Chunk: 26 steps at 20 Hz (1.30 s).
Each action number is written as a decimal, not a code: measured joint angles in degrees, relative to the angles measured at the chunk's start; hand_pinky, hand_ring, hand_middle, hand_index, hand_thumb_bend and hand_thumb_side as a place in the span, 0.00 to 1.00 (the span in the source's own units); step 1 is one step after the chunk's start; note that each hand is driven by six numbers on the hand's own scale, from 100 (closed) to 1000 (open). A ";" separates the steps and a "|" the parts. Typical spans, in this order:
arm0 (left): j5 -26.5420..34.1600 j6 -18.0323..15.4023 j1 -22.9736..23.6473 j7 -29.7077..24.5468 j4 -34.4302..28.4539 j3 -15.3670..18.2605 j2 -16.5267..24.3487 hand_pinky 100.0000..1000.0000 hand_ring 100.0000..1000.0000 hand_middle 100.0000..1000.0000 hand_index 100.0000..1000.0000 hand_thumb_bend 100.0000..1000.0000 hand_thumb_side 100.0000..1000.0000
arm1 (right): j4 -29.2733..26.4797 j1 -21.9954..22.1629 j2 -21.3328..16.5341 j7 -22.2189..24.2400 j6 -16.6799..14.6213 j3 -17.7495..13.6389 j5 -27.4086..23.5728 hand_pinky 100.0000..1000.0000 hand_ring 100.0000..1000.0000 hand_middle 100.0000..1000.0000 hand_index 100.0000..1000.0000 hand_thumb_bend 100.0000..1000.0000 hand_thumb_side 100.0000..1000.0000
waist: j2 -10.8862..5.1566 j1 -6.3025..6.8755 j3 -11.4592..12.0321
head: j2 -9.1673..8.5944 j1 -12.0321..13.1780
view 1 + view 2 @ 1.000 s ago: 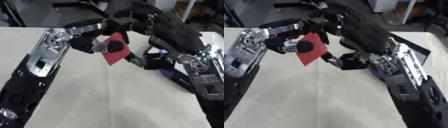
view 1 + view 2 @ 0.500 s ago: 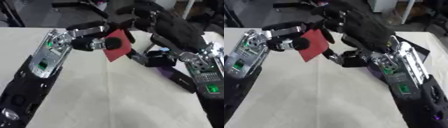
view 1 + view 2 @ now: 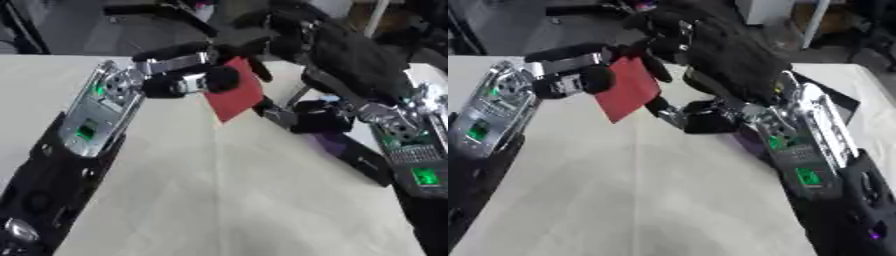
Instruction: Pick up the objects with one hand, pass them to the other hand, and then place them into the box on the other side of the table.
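A flat red card [image 3: 238, 97] hangs above the table between both hands, tilted with one corner down. My left hand [image 3: 188, 82] reaches in from the left; its thumb [image 3: 223, 80] presses on the card's front face and its fingers curl behind the top edge. My right hand [image 3: 710, 45] comes over from the right. One of its fingers [image 3: 656, 66] hooks over the card's upper right edge and its thumb [image 3: 668, 114] sits by the lower right edge. The card's back side is hidden.
A purple thing [image 3: 331, 144] lies on the cream table [image 3: 219, 200] under my right forearm. A dark flat box [image 3: 837, 102] shows at the right edge behind that arm. Chairs and floor lie beyond the table's far edge.
The card has stayed in about the same place with both hands still on it. Both arms have barely moved.
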 measured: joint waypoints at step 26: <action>-1.09 -0.45 1.55 -2.72 4.81 2.01 -0.01 0.83 0.73 0.77 0.84 0.66 1.00 | 0.02 -0.47 -0.61 -2.02 1.13 -2.15 0.62 1.00 0.89 0.86 0.32 0.01 0.00 | 0.00 -0.33 -0.09 | -0.48 -0.22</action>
